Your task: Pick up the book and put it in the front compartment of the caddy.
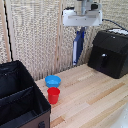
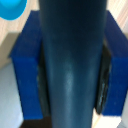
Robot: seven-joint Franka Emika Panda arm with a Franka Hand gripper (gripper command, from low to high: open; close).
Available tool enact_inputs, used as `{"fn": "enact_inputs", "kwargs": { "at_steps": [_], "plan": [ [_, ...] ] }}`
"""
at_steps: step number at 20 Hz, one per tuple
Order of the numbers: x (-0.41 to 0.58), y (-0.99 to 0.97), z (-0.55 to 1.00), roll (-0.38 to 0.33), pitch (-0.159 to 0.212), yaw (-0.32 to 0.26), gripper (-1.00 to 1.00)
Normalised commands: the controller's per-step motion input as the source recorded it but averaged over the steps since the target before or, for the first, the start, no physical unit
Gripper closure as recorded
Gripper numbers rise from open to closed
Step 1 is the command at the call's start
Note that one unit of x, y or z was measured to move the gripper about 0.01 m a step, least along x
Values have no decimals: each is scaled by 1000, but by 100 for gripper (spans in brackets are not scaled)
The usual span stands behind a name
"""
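Closest to where I stand, the caddy (image 1: pixel 22 97) fills the lower corner on the exterior view's left, a black soft-sided box with a divider wall running across it; the front compartment (image 1: pixel 20 112) is the section along its near edge, and I can see nothing lying in it. Just beside the caddy on the pale wooden table (image 1: pixel 95 100) stands a red cup (image 1: pixel 53 95), and right behind that, nearly touching it, sits a light blue bowl (image 1: pixel 52 80). Farther back, on the exterior view's right, a black boxy machine (image 1: pixel 109 54) rests on the table against the wall. High above the tabletop hangs the arm's white wrist, and under it the gripper (image 1: pixel 80 31) is clamped on the book (image 1: pixel 77 47), which dangles on edge, long side running down, well clear of the table and well apart from the caddy. It looks dark blue and thin from here. From the wrist view the book (image 2: pixel 72 65) appears as a broad dark navy band running straight down the middle, its surface smooth with a faint sheen, and the fingers (image 2: pixel 104 82) press against it from either side with blue blocks behind them. A sliver of the light blue bowl (image 2: pixel 11 9) shows in one corner of that view.
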Motion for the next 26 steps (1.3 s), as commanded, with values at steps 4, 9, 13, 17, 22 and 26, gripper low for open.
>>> {"fn": "enact_inputs", "kwargs": {
  "at_steps": [4, 9, 13, 17, 22, 26],
  "plan": [
    [0, 679, 326, 0, -1, -166, 100],
    [0, 666, 314, 0, -8, -176, 100],
    [0, 626, 371, 0, -48, -201, 100],
    [0, 619, 411, 0, -69, -205, 100],
    [-5, 715, 435, 0, -78, -155, 100],
    [-157, 868, 331, 0, -38, -44, 100]
  ]
}}
